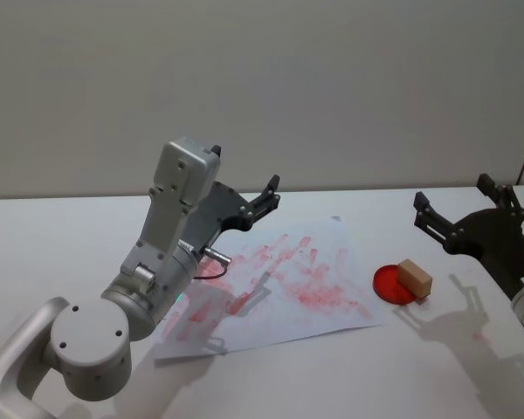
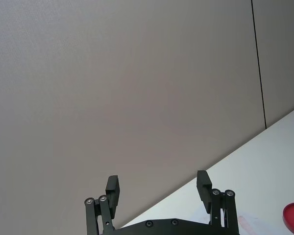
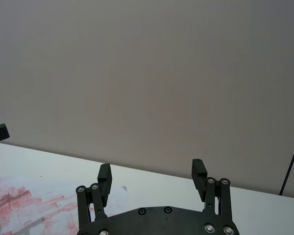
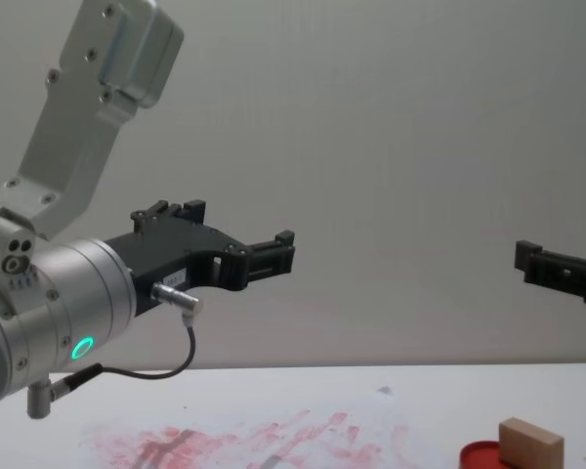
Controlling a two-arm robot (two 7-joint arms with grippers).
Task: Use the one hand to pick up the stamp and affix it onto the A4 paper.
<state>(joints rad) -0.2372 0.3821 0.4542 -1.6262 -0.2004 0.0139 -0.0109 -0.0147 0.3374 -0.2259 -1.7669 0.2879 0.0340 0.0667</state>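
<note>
Probably light and rigid, best pinched across its sides, the stamp [image 1: 415, 278] rests on the ink pad [image 1: 387, 285] toward the desk's right edge, right gripper [image 1: 451, 193] nearby, left gripper [image 2: 157, 180] over the A4 paper [image 1: 319, 292], both spread-fingered

A flat red ink pad [image 1: 386, 284] lay on the white table [image 1: 332, 375], right of centre. Behind stood a plain grey wall [image 1: 332, 87], a thin dark line [image 2: 257, 63] running down it.
</note>
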